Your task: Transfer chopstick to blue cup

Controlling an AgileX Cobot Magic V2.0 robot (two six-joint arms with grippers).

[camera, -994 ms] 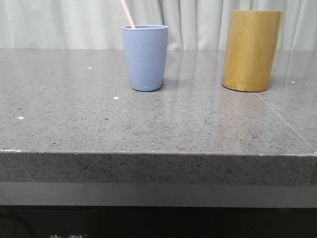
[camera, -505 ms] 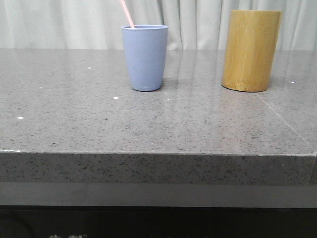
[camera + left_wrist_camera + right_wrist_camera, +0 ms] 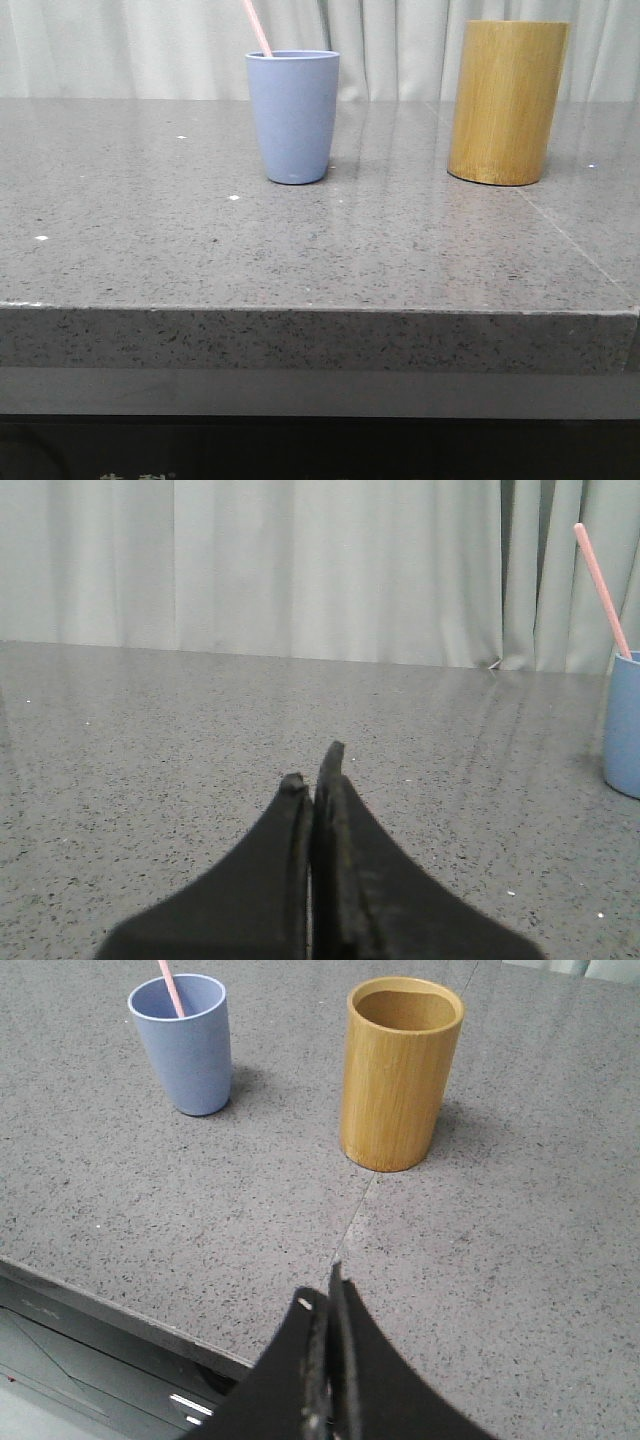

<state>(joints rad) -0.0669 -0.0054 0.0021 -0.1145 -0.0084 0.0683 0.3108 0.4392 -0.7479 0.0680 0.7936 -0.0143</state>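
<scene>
A pale blue cup (image 3: 293,116) stands upright at the back middle of the grey stone table. A thin pink chopstick (image 3: 256,27) stands in it, leaning left, only its top end showing. Both show in the right wrist view, cup (image 3: 183,1044) and chopstick (image 3: 171,987), and at the edge of the left wrist view, cup (image 3: 625,725) and chopstick (image 3: 602,589). My left gripper (image 3: 313,765) is shut and empty, low over the table, well off from the cup. My right gripper (image 3: 326,1290) is shut and empty near the table's front edge. Neither gripper shows in the front view.
A taller tan bamboo holder (image 3: 507,102) stands upright right of the blue cup; in the right wrist view (image 3: 400,1072) its inside looks empty. A pale curtain (image 3: 150,45) hangs behind the table. The table's front edge (image 3: 320,312) drops to a dark shelf.
</scene>
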